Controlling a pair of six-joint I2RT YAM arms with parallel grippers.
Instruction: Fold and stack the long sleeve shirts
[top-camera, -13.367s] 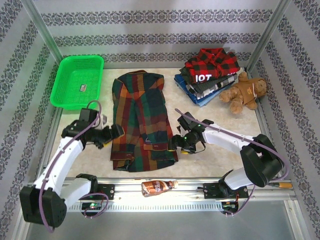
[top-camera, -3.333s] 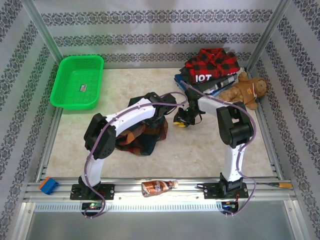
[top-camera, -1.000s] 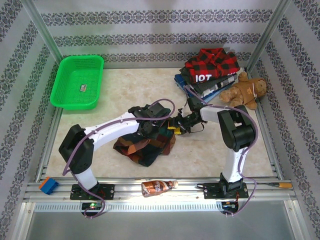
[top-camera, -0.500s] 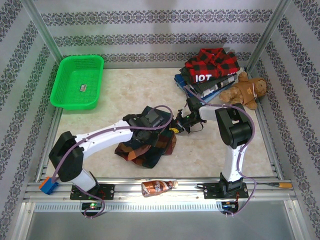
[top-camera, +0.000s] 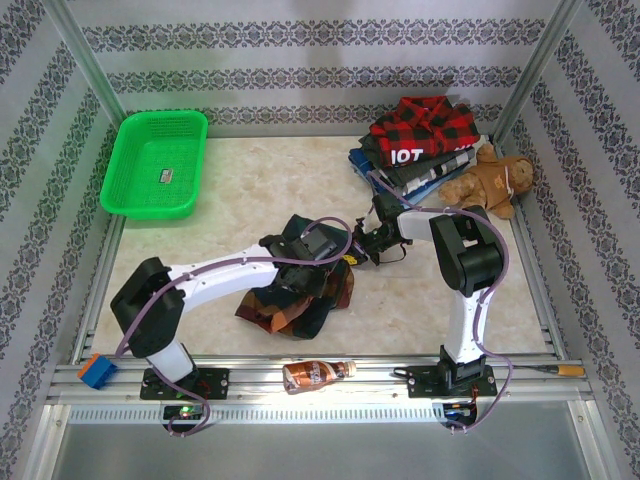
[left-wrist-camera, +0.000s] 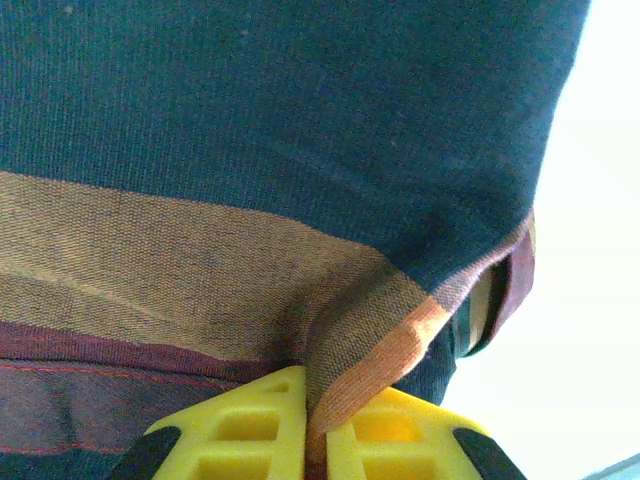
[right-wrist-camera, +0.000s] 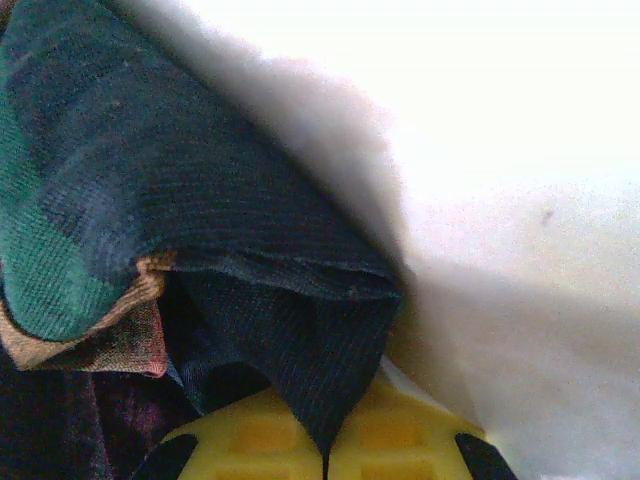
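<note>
The large plaid shirt (top-camera: 297, 298) lies crumpled in a heap at mid table. My left gripper (top-camera: 318, 262) sits on the heap's upper part, shut on a fold of orange-striped plaid cloth (left-wrist-camera: 400, 350) pinched between its yellow fingers (left-wrist-camera: 240, 430). My right gripper (top-camera: 356, 250) is at the heap's right edge, shut on a navy corner of the same shirt (right-wrist-camera: 320, 370) between yellow fingers (right-wrist-camera: 400, 440). A stack of folded shirts (top-camera: 418, 150), topped by a red-black check one, stands at the back right.
A green basket (top-camera: 157, 163) stands at the back left. A brown teddy bear (top-camera: 490, 185) lies right of the stack. A small brown bottle (top-camera: 317, 373) and a blue block (top-camera: 92, 370) rest on the near rail. Metal frame posts bound the table.
The right gripper has closed on the shirt's edge. The left arm has moved right and the shirt, spread flat before, has been bunched into a heap.
</note>
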